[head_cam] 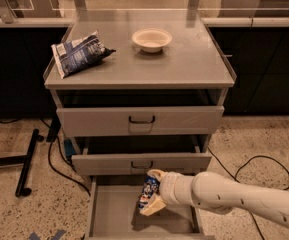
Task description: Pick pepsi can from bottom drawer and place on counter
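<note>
The gripper comes in from the right over the open bottom drawer, its fingers clamped at either end of the pepsi can. The can sits over the middle of the drawer floor, its long axis nearly vertical and its top end tipped slightly right.

Nothing legible here: the can, clamped in the claw over the drawer, shows only blue with red-white marks; bag print blurred.
</note>
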Robot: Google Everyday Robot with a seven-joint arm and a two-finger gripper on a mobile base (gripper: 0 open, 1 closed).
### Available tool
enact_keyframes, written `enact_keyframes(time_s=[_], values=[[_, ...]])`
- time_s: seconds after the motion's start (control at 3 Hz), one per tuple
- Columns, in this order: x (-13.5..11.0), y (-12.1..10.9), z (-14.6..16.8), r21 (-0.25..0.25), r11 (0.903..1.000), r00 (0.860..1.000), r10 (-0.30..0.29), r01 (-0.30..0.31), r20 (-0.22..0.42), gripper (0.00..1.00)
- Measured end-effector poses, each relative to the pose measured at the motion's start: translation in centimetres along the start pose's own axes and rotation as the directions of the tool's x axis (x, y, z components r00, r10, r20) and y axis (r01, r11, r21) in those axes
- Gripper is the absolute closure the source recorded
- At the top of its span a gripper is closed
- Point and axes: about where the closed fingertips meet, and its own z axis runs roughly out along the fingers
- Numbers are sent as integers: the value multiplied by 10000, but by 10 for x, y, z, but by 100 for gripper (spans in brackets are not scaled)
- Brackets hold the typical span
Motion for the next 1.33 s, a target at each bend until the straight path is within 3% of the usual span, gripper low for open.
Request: enact_keyframes(time_s=[0.33,0.67,1.33], values=[[-56,-16,-34,334,9982,9987,-487,491,-130,100],[-82,-36,-57,811,9904,9935,-1099,1119,-294,100],[-86,-44,-66,986,9868,9913,-1243,1281,-438,100]])
